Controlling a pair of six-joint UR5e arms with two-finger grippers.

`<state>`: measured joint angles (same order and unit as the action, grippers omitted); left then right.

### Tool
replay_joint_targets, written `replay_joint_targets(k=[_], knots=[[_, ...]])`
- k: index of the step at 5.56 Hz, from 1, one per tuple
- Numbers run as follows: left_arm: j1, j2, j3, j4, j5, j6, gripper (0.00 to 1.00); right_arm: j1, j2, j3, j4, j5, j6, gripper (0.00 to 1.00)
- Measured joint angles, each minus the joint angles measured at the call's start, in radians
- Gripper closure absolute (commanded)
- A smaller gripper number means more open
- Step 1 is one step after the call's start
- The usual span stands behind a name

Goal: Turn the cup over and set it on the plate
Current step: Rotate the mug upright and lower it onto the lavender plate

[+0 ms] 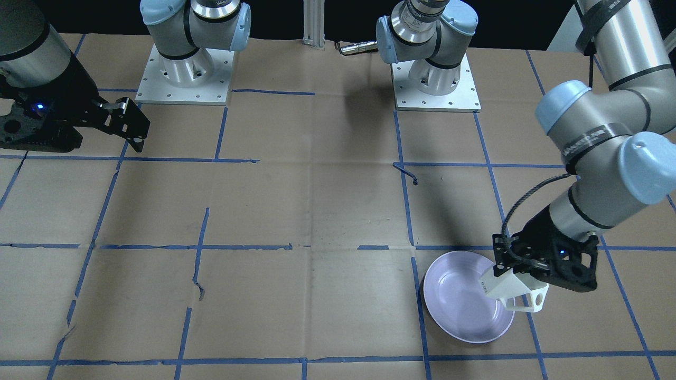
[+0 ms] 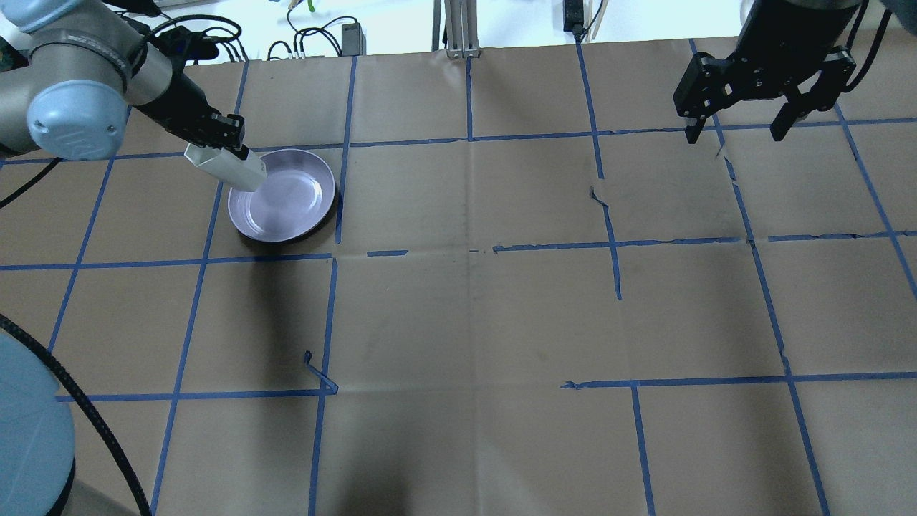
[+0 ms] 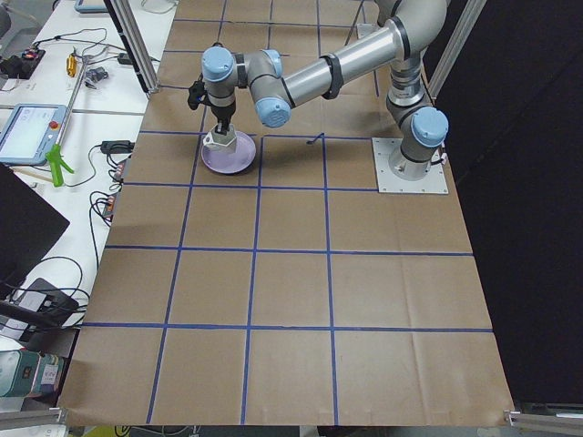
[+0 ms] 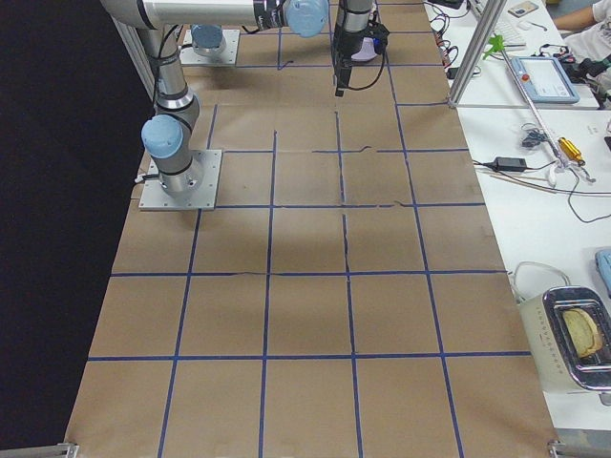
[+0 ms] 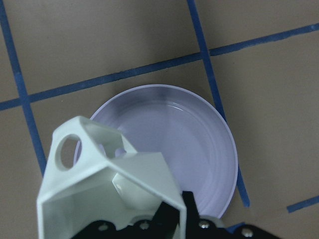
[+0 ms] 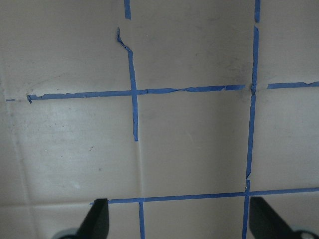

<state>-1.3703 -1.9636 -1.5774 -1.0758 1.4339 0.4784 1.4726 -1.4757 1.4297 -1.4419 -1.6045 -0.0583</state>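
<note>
White cup (image 2: 226, 167) hangs tilted, gripped at its rim by my left gripper (image 2: 213, 145), over the ten o'clock edge of the lavender plate (image 2: 290, 204). I judge the flip nearly done, so next I level it and lower it toward the plate's centre. Well away at three o'clock my right gripper (image 2: 734, 132) hovers spread wide over taped paper, blocking nothing.

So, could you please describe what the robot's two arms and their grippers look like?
The left arm and right arm are silver-grey tubes with pale blue joint caps and black bands, on square silver base plates. The left gripper and right gripper are black, angular two-finger units. A braided black cable loops beside the left wrist.
</note>
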Motion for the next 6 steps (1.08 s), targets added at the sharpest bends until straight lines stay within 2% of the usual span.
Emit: replay_joint_targets(k=[1,2,3,4,5,6], knots=[[-0.066,-0.029,-0.009,0.064,0.082,0.007,1.0,0.0,0.0,0.0,0.0,0.0,0.0,0.0],[-0.1,-0.044,-0.024,0.092,0.125,0.014,1.0,0.0,0.0,0.0,0.0,0.0,0.0,0.0],[-0.111,-0.047,-0.056,0.122,0.139,0.016,0.99,0.0,0.0,0.0,0.0,0.0,0.0,0.0],[-0.113,-0.05,-0.089,0.157,0.143,0.018,0.94,0.0,0.0,0.0,0.0,0.0,0.0,0.0],[-0.113,-0.053,-0.108,0.169,0.144,0.019,0.57,0.0,0.0,0.0,0.0,0.0,0.0,0.0],[-0.113,-0.057,-0.115,0.173,0.164,0.02,0.08,0.0,0.0,0.0,0.0,0.0,0.0,0.0]])
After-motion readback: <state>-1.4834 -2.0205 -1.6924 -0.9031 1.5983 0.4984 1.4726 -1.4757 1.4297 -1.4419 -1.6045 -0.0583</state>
